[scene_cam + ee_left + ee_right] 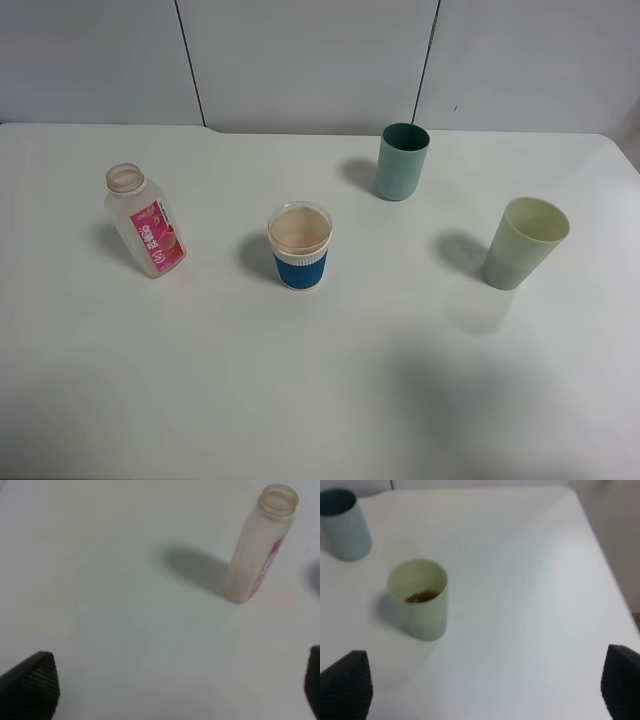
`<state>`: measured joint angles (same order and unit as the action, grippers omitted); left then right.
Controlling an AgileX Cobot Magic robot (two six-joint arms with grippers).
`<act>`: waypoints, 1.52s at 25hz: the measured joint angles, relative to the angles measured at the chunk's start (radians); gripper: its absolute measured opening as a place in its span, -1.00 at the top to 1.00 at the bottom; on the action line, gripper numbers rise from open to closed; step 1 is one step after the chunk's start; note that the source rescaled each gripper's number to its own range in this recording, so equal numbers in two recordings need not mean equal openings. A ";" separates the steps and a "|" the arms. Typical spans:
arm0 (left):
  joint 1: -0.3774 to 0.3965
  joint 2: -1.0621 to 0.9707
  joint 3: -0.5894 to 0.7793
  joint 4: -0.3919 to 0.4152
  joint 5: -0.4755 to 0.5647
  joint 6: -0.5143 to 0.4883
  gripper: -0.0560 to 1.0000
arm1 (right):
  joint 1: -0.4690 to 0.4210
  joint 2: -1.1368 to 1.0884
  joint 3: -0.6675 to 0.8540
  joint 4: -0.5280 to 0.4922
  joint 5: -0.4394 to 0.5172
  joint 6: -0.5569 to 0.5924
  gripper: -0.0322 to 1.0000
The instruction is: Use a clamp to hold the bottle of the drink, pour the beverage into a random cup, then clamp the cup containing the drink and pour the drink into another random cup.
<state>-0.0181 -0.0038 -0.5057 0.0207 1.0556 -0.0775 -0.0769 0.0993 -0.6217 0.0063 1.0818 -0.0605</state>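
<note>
By the look of it both pours are done, with brown drink in the pale green cup (418,599) at three o'clock on the table (330,390); best now to keep both arms back; the left hand (180,690) and right hand (485,687) both gape empty; the bottle (146,220) stands upright at nine o'clock, neck up; the blue-banded cup (299,246) stands centre, mouth upward.
</note>
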 joint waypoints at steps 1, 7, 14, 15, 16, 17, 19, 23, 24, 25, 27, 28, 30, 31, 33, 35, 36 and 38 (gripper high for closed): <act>0.000 0.000 0.000 0.000 0.000 0.000 -1.00 | 0.000 -0.021 0.016 0.011 0.004 0.000 -0.56; 0.000 0.000 0.000 0.000 0.000 0.000 -1.00 | 0.000 -0.103 0.109 0.031 0.001 0.005 -0.56; 0.000 0.000 0.000 0.000 0.000 0.000 -1.00 | 0.000 -0.103 0.118 0.020 -0.017 0.030 -0.56; 0.000 0.000 0.000 0.000 0.000 0.000 -1.00 | 0.000 -0.103 0.118 0.018 -0.017 0.035 -0.56; 0.000 0.000 0.000 0.000 0.000 0.000 -1.00 | 0.000 -0.103 0.118 0.017 -0.017 0.036 -0.56; 0.000 0.000 0.000 0.000 0.000 0.000 -1.00 | 0.000 -0.103 0.118 0.017 -0.018 0.038 -0.56; 0.000 0.000 0.000 0.000 0.000 0.000 -1.00 | 0.000 -0.103 0.118 0.017 -0.018 0.041 -0.56; 0.000 0.000 0.000 0.000 0.000 0.000 -1.00 | 0.000 -0.103 0.118 0.017 -0.018 0.041 -0.56; 0.000 0.000 0.000 0.000 0.000 0.000 -1.00 | 0.000 -0.103 0.118 0.017 -0.018 0.041 -0.56; 0.000 0.000 0.000 0.000 0.000 0.000 -1.00 | 0.000 -0.103 0.118 0.017 -0.018 0.041 -0.56; 0.000 0.000 0.000 0.000 0.000 0.000 -1.00 | 0.000 -0.103 0.118 0.017 -0.018 0.041 -0.56; 0.000 0.000 0.000 0.000 0.000 0.000 -1.00 | 0.000 -0.103 0.118 0.016 -0.018 0.037 -0.56; 0.000 0.000 0.000 0.000 0.000 0.000 -1.00 | 0.000 -0.103 0.118 0.011 -0.018 0.021 -0.56; 0.000 0.000 0.000 0.000 0.000 0.000 -1.00 | 0.000 -0.103 0.118 0.010 -0.018 0.014 -0.56; 0.000 0.000 0.000 0.000 0.000 0.000 -1.00 | 0.000 -0.103 0.118 0.009 -0.018 0.007 -0.56; 0.000 0.000 0.000 0.000 0.000 0.000 -1.00 | 0.000 -0.103 0.118 0.003 -0.018 0.006 -0.56; 0.000 0.000 0.000 0.000 0.000 0.000 -1.00 | 0.000 -0.103 0.118 -0.006 -0.018 0.006 -0.56; 0.000 0.000 0.000 0.000 0.000 0.000 -1.00 | 0.000 -0.103 0.118 -0.006 -0.018 0.006 -0.56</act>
<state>-0.0181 -0.0038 -0.5057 0.0207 1.0556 -0.0775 -0.0769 -0.0032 -0.5042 0.0000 1.0640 -0.0548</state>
